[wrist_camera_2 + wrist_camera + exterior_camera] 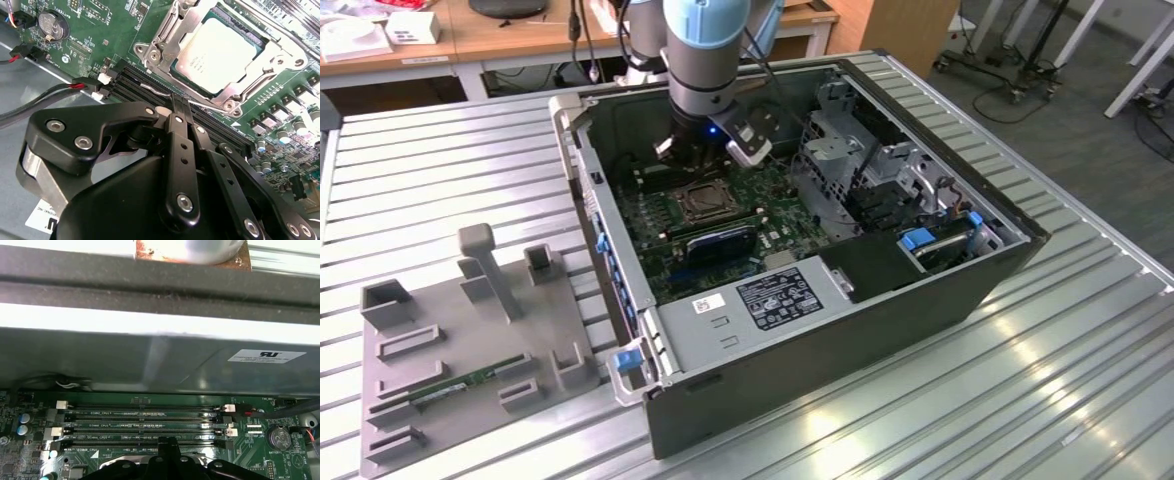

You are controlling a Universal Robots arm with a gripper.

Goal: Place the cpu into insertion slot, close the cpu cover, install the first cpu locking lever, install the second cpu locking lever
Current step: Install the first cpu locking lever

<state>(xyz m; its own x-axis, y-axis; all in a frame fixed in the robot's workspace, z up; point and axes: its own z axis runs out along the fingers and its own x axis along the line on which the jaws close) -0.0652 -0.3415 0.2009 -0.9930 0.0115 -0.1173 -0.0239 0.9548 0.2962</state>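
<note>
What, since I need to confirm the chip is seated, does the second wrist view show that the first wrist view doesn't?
Second wrist view: the cpu lying flat, the cpu cover down around it, and a thin wire lever by the tips of the gripper. First wrist view: the grey case wall with a white label. Both wrist views: the memory slots, the coin battery and the shut gripper.

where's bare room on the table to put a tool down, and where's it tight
Bare ribbed table on the exterior view's right of the computer case, and between the grey fixture and the desks. Crowded inside the case, where the gripper hangs over the motherboard.
</note>
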